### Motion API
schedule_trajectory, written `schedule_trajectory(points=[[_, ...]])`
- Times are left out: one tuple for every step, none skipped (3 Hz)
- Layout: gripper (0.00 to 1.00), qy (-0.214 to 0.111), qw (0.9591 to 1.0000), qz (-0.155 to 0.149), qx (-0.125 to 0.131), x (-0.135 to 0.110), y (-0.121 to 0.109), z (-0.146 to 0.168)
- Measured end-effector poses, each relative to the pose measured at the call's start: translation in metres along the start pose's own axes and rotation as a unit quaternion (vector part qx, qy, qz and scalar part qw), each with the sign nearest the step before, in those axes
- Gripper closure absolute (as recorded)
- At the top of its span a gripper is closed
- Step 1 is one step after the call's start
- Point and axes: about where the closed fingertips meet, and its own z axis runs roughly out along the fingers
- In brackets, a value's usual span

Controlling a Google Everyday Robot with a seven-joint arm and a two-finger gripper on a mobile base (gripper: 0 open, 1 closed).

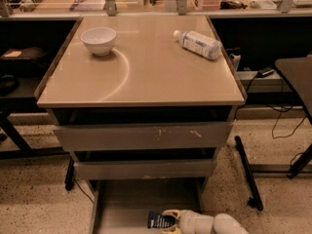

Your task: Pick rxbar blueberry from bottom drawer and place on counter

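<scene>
You have the gripper (168, 221) down at the bottom edge of the camera view, above the bottom drawer (124, 204), which is pulled out toward you below the other two. The white arm (217, 224) reaches in from the lower right. Its tan fingers (170, 212) are drawn in on the right end of the rxbar blueberry (158, 221), one at the bar's far edge and one at its near edge, so the dark wrapper sits pinched between them. The bar points left from the gripper, over the front part of the grey drawer floor, right of its middle. You cannot tell whether it rests on the floor or is raised off it.

Above, the middle drawer (144, 169) and the top drawer (141, 136) each stand slightly out, with a dark gap over each front, and the top one shows pale scratches. The counter (146, 82) carries a white bowl (98, 40) near its back left corner, upright. A clear plastic bottle (197, 44) with a white label lies on its side near the back right corner, cap toward the middle. The two are well apart, and both are far from the gripper. Behind the counter runs a pale shelf (243, 4) with metal posts and clutter
</scene>
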Motion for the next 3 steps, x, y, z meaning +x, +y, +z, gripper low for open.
schedule_trajectory(points=[[1.00,0.005,0.9994,0.012,0.031,0.0126,-0.0016,-0.0326],[1.00,0.005,0.9994,0.012,0.031,0.0126,-0.0016,-0.0325],[1.00,0.020,0.9994,0.007,0.029,0.0078,-0.0011,-0.0339]])
